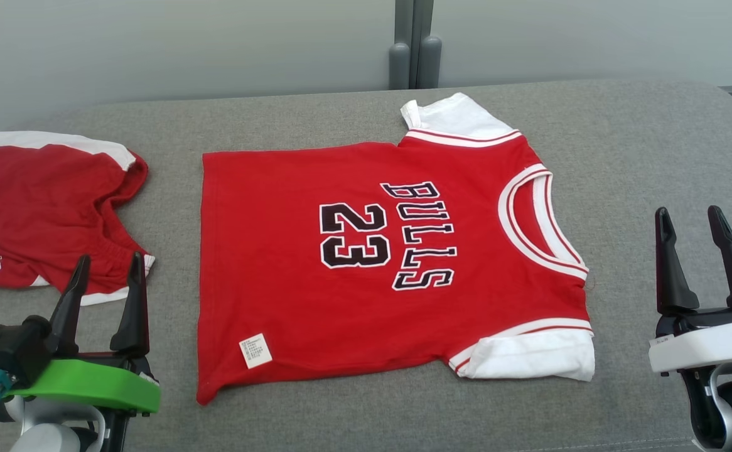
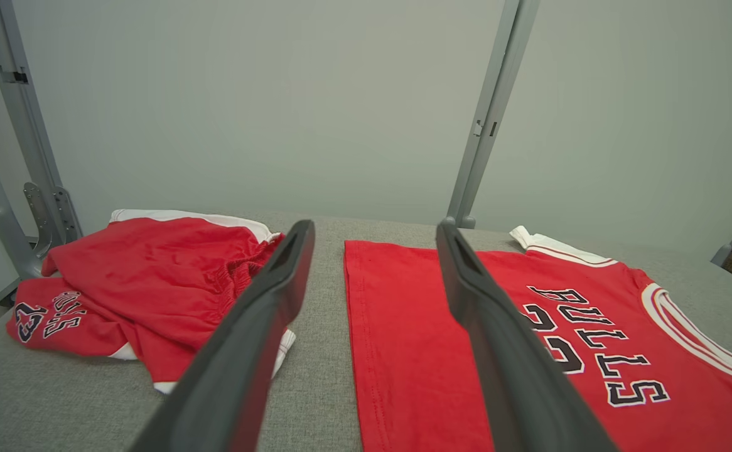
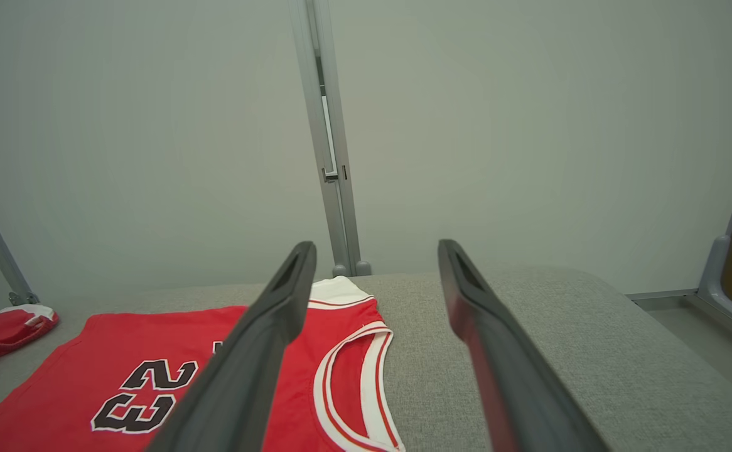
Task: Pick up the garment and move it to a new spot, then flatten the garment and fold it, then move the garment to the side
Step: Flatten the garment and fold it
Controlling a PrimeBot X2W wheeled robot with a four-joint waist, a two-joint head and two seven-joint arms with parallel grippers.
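- We see the red jersey (image 1: pixel 366 263) flat mid-worktop (image 1: pixel 655 144), print up, collar twd robot's right, white tag nr hem corner.
- left hand (image 1: pixel 110 257) spread, empty, just by crumpled red shorts (image 1: pixel 46 201).
- right hand (image 1: pixel 688 210) spread, empty, apart from jersey.

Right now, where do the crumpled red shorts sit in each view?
Head view: shorts at far left, crumpled.
Left wrist view: shorts left of centre, mid-height.
Right wrist view: shorts at left edge, low, partly cut off.
Shared landmark: flat BULLS jersey, to the right of the shorts in every view.
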